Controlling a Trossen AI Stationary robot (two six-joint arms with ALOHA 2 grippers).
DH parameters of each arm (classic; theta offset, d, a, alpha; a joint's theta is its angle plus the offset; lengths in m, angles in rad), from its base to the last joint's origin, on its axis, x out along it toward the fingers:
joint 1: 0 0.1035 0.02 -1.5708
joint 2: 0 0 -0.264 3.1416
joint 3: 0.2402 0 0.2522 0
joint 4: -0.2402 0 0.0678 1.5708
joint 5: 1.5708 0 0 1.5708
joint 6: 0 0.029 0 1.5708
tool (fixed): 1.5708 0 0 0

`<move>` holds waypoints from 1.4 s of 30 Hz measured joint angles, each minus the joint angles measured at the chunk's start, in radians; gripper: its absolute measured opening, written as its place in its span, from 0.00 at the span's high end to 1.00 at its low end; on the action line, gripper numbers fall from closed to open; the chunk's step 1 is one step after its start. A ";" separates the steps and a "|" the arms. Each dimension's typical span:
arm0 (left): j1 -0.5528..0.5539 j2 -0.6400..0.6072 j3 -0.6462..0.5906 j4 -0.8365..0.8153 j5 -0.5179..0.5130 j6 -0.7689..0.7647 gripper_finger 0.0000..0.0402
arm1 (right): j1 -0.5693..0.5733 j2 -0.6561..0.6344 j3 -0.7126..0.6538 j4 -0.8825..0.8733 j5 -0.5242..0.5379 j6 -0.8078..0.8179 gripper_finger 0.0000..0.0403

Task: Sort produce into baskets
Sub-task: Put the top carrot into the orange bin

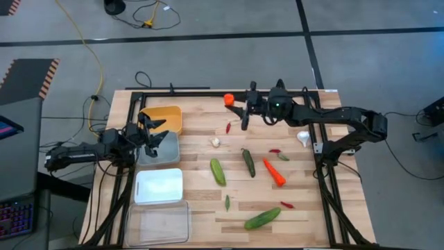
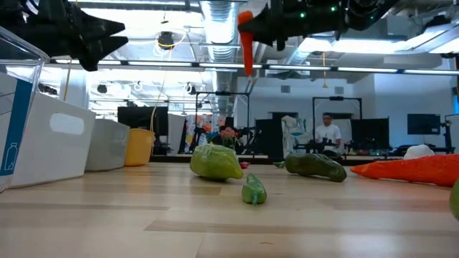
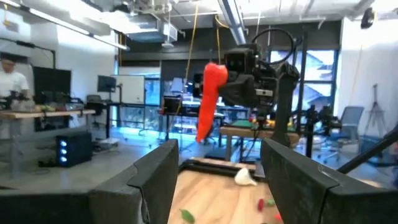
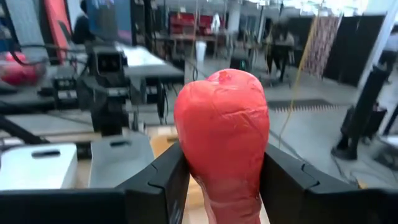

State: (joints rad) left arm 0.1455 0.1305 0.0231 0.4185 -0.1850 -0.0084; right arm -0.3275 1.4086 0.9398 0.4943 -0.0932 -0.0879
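Item, right gripper (image 1: 236, 111): I see it clamped on an orange carrot (image 4: 222, 134), raised above the table's far edge, carrot hanging upright. Item, left gripper (image 1: 157, 136): fingers spread, holding nothing, over the grey basket (image 1: 166, 154). Yellow-orange basket (image 1: 168, 115) just behind the grey one; white basket (image 1: 159, 186) and clear basket (image 1: 158, 222) nearer. Second carrot (image 1: 273, 172), cucumbers, chilies, garlic lie loose on the table (image 1: 333, 215)

Wooden table (image 1: 201, 156) — bins (image 1: 158, 186), cucumbers (image 1: 218, 171), chilies (image 1: 286, 205), seemingly garlic (image 1: 216, 142).

4 baskets (image 1: 161, 119), 2 carrots (image 1: 274, 173), 3 cucumbers (image 1: 218, 171), 2 garlic bulbs (image 1: 303, 137), several small chilies (image 1: 228, 128).
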 joint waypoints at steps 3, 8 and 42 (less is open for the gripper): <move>0.000 0.101 0.000 0.070 0.013 -0.019 0.47 | 0.000 0.000 0.000 0.027 -0.015 0.000 0.53; 0.000 0.314 0.020 0.241 0.013 -0.019 0.47 | 0.000 0.000 0.000 0.028 -0.015 0.000 0.53; 0.000 1.211 0.691 0.284 0.073 0.215 0.47 | 0.132 0.005 0.000 0.143 -0.015 0.001 0.52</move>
State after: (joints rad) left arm 0.1452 1.3419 0.7141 0.7020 -0.1116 0.2062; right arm -0.1950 1.4136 0.9398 0.6369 -0.1083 -0.0872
